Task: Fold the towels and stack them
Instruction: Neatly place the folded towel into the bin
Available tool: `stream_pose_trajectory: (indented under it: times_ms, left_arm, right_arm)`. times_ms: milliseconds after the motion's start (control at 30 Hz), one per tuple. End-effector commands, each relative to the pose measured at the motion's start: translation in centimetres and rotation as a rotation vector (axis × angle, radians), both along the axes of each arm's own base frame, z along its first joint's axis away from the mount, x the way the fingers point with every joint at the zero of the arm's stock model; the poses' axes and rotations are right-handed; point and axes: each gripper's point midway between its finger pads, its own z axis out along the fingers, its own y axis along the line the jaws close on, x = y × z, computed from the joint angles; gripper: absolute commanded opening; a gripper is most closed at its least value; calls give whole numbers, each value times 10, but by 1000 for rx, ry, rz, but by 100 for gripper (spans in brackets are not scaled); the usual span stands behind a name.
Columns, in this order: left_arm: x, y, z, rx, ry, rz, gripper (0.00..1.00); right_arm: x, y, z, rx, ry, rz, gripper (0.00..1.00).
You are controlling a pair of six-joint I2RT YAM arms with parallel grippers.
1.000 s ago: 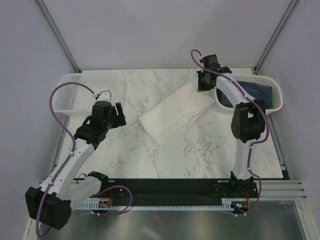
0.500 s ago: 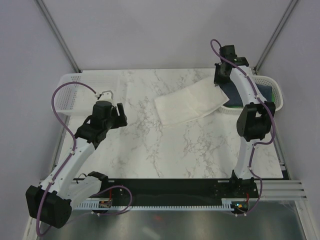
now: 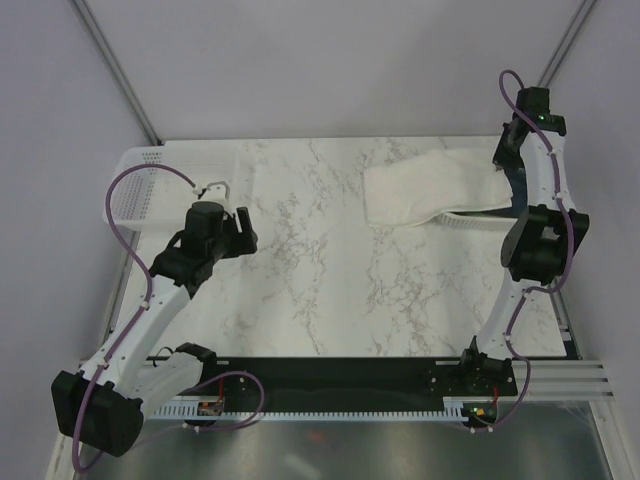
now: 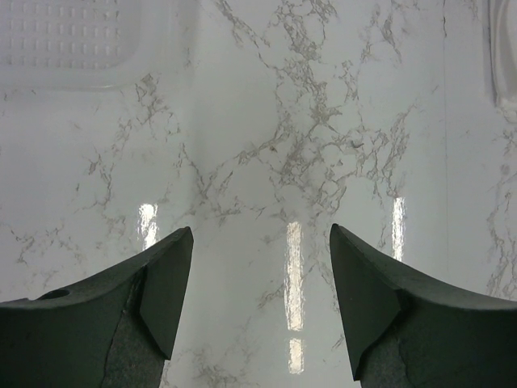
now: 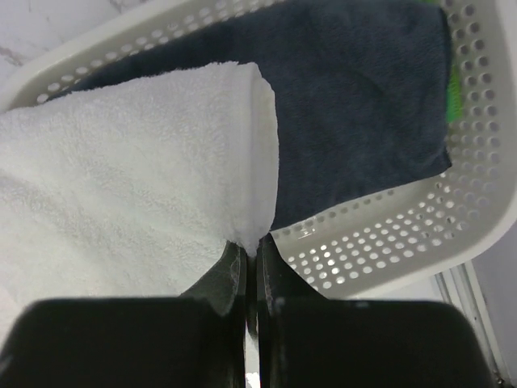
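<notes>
1. Top view: the right hand [image 3: 508, 160] has swung out to the far right corner. It has drawn the cream towel [image 3: 425, 188] along from the middle of the surface [image 3: 330, 290], where the towel lay diagonally a second ago. The towel now stretches from the marble across the right basket [image 3: 470, 222] and hides most of it. The left hand [image 3: 236, 228] has stayed where it was, near the left basket [image 3: 135, 190].
2. Left wrist view: the left hand's fingers stand wide apart over bare marble and hold nothing. A corner of the left basket shows at the upper left.
3. Right wrist view: the right hand is pinched tight on an edge of the cream towel, above the right basket. Below lies the navy towel [image 5: 355, 105], flat in the basket, with a sliver of the green towel [image 5: 455, 93] against the far wall.
4. Reading: the largest towel seems to be going on top of the other two, so this looks like the closing stacking step. It is not yet lowered or let go. Much of it trails outside the rim and may end up draped over it.
</notes>
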Motion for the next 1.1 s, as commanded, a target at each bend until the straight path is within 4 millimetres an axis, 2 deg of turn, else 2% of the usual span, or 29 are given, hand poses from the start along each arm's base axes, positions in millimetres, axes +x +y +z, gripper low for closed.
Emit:
stream_pose_trajectory:
  times_ms: [0,200,400,733,900,1067]
  left_arm:
    - [2,-6,6,11,-27,-49,76]
    - [1,-9,3,15,-17,-60,76]
    - [3,-13,-2,12,7,-71,76]
    - [3,-13,-3,19,14,-76,76]
    - [3,-13,-3,18,14,-75,76]
    - [3,-16,-6,13,30,-83,77]
  right_arm:
    - [16,-40,40,-117,-111,-61,0]
    - [15,-75,33,-169,-86,-118,0]
    - [5,-107,40,-232,-74,-179,0]
    - [-5,-144,45,-283,-64,-236,0]
    - [-9,-162,33,-289,-38,-256,0]
    - [-8,-172,30,-317,-32,-266,0]
